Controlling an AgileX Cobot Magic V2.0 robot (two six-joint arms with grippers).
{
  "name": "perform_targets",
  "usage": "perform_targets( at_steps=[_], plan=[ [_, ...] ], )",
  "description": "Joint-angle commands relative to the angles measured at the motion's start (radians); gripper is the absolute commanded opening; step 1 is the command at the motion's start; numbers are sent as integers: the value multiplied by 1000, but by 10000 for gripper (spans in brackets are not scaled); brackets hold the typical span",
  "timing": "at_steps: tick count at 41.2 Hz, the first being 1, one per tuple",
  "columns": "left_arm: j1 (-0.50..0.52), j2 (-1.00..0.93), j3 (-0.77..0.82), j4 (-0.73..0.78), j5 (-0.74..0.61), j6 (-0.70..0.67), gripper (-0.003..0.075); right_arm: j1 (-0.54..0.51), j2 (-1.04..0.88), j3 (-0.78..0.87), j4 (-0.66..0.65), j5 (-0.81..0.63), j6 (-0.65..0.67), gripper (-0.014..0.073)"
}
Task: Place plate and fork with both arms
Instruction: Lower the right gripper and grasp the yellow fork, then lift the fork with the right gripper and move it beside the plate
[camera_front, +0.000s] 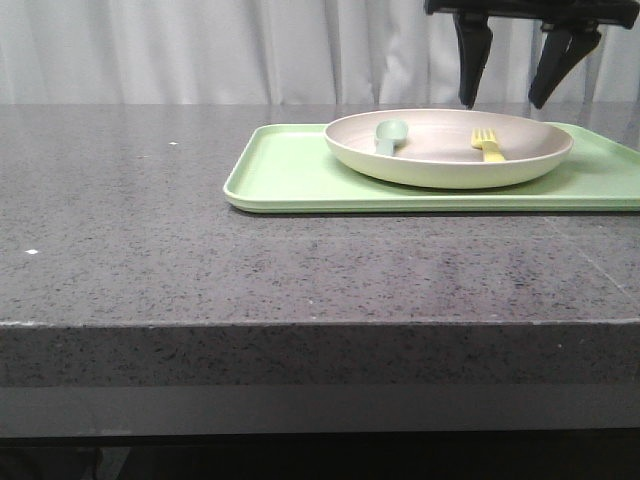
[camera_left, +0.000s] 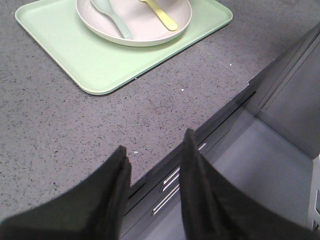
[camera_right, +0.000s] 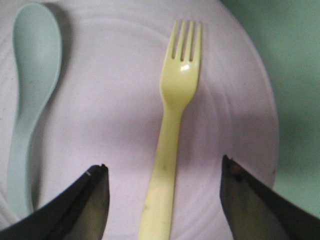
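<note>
1. Grey speckled bench (camera_front: 150, 220) runs across the front view before a pale curtain; its left part carries nothing of the task.
2. Left end effector (camera_left: 152, 165) hangs over the bench's near edge, jaws parted on nothing, well apart from the tray (camera_front: 290, 170).
3. On the tray sits the plate (camera_front: 448, 165); it looks light, stiff and smooth, so its raised rim seems the best hold.
4. Inside it lie a spoon (camera_front: 390, 134), then the fork (camera_front: 488, 146).
5. Right end effector (camera_right: 165, 200) hovers open, straddling the fork's handle; thin, slippery plastic, best pinched mid-handle.
</note>
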Motion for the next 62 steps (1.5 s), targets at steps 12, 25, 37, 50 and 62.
perform_targets(
  at_steps=[12, 25, 37, 50, 62],
  plan=[
    [1, 0, -26, -35, -57, 2, 241, -14, 28, -53, -11, 43, 6, 388],
    [1, 0, -26, -35, -57, 2, 241, -14, 62, -53, -11, 29, 6, 296],
    [1, 0, -26, -35, -57, 2, 241, -14, 62, -53, -11, 45, 6, 162],
    [1, 0, -26, -35, -57, 2, 241, -14, 30, -53, -11, 83, 5, 96],
    [1, 0, -26, -35, -57, 2, 241, -20, -95, -52, -11, 96, -95, 96]
  ],
)
